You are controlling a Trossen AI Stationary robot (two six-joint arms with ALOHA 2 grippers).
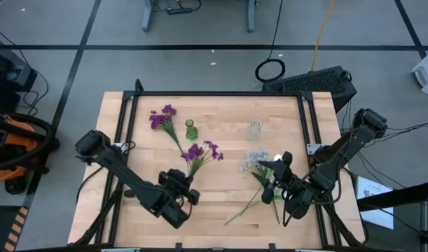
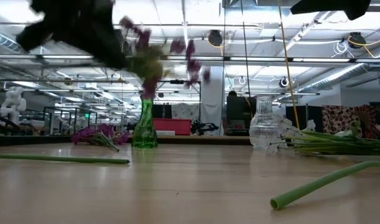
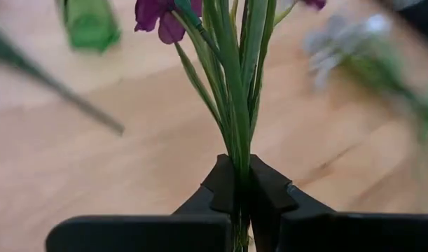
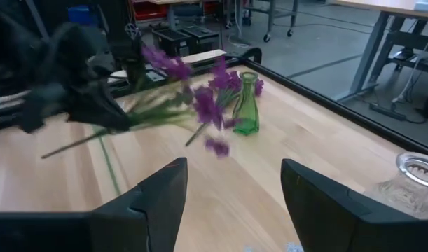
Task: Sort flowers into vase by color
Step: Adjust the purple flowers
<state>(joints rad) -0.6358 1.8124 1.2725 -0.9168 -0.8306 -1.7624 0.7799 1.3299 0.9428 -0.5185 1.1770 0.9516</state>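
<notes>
Mid-table left claw [image 1: 188, 184] clamping purple flowers [image 1: 198, 152]

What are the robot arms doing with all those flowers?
The left gripper is shut on a purple flower, holding it up by its stem, not far from the green vase. The right gripper is open and empty, above the pale flowers near the clear vase. Another purple flower lies on the table. Both vases look empty.

Open lab hall, exposed ceiling pipes [image 2: 252, 59]
</notes>
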